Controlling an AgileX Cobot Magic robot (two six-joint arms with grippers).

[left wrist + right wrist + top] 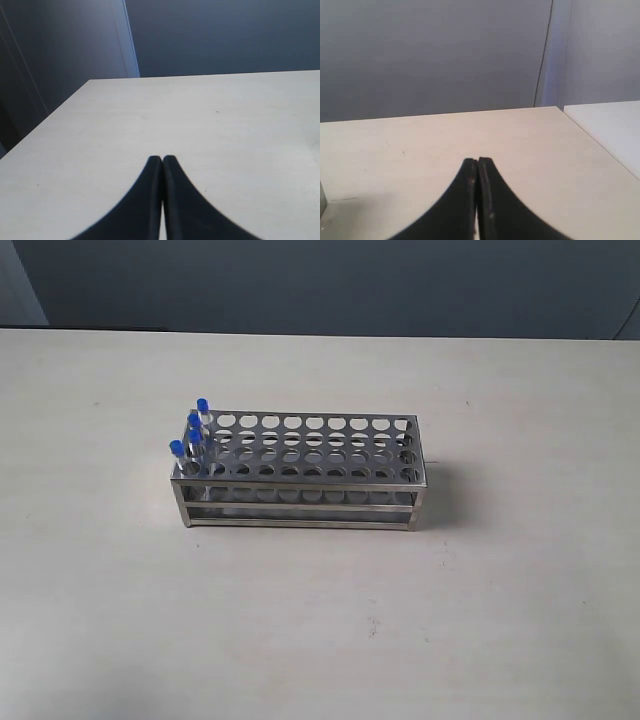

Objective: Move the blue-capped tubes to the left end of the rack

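four blue-capped tubes (195, 435) sitting at 9 o'clock end of rack (300, 508) on tabletop (320, 620); left pincer (162, 159) clenched empty, right pincer (477, 161) too

Soft, even light fills the exterior view, and the pale tabletop (320, 640) is bright with no hot spots. The rack (300, 508) throws a faint, blurred-edged shadow to its right and a thin dark one under its near rail, so the light comes from above and somewhat left. Its steel top has a mild grey sheen, without hard glare. The picture is slightly soft, and the blue-capped tubes (191, 435) have fuzzy outlines. In the wrist views the left pincer (162, 159) and right pincer (477, 161) are near-black shapes with blurred edges and little detail, set against the bright tabletop and a dim blue-grey wall (430, 55).
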